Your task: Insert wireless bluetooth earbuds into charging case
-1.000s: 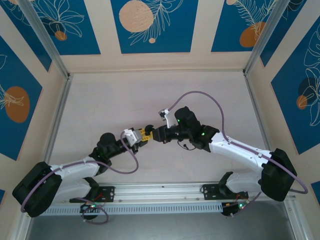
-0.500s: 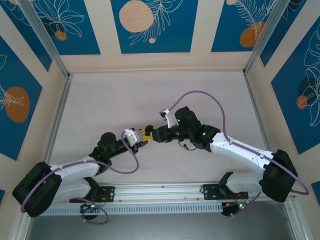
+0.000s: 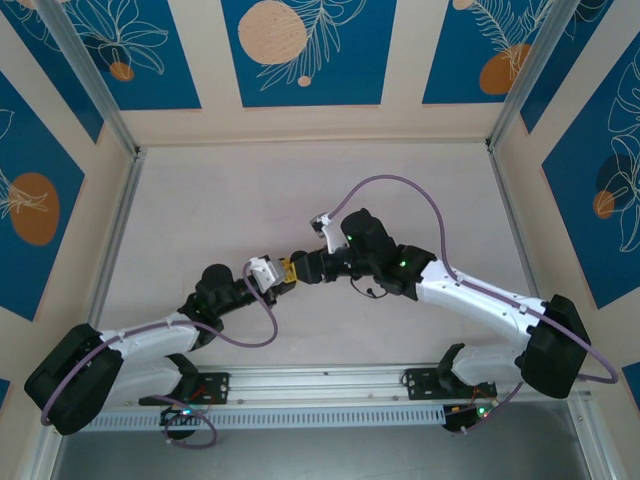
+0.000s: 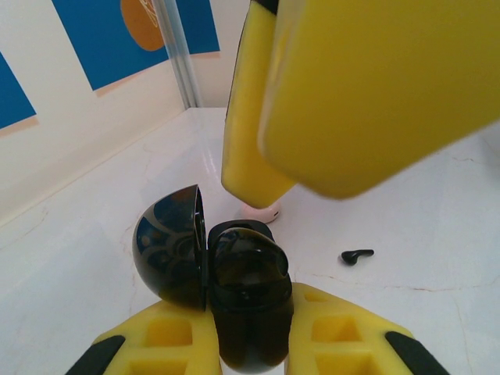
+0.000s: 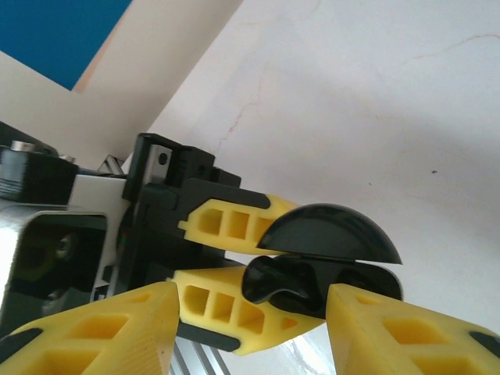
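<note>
Left pincer (image 4: 251, 336) clenched on the charging case (image 4: 248, 289): black clamshell, held well above the desk (image 4: 437, 226) mid-field, hinged lid (image 4: 168, 246) swung open to one side, wells facing up. Right pincer (image 5: 251, 301) released, jaws wide, nothing between them, hovering close over the case. One earbud (image 4: 357, 255) lies loose on the desk well beyond and below the case, stem flat. Cannot tell whether a bud is already in the wells: black on black. Small pale pink object (image 4: 262, 211) half hidden under a right finger, unidentified. Step in hand, by my reading: case presented open, pick-up of the loose earbud not yet made. Next move likely calls for a fine pinch on a tiny part lying flat, then a seat in the well without knocking the lid. Bare desk all round; walls and corner post (image 4: 181, 55) well apart from the work
</note>
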Controlling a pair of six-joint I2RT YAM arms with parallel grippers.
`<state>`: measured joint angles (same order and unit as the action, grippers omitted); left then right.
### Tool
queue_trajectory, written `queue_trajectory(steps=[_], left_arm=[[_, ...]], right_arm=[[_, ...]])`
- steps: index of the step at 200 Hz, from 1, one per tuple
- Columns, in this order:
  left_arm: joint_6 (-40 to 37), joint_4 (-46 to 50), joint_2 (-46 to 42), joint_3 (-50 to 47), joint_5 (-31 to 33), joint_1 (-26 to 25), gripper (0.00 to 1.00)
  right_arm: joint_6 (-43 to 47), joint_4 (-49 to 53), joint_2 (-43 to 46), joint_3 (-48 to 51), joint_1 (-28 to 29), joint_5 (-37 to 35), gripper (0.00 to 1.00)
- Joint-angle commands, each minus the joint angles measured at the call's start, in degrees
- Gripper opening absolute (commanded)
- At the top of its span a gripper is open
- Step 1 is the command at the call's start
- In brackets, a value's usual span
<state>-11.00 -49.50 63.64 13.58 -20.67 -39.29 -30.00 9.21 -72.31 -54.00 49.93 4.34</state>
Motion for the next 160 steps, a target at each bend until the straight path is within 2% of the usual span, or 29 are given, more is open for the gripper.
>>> queue_trajectory(steps=[1, 95, 160], left_arm=[[-0.6, 0.4, -1.5, 1.5, 0.2, -0.6, 0.06], [-0.5, 0.6, -1.9, 1.3, 0.2, -0.6, 0.06], [-0.6, 0.9, -2.5, 1.3, 0.2, -0.6, 0.06]], right_arm=[[1.3, 1.7, -0.8, -2.1, 0.3, -1.5, 0.52], [1.3, 2.1, -3.0, -3.2, 0.4, -1.7, 0.51], [-0.2, 4.9, -3.4, -3.6, 0.0, -5.0, 0.36]])
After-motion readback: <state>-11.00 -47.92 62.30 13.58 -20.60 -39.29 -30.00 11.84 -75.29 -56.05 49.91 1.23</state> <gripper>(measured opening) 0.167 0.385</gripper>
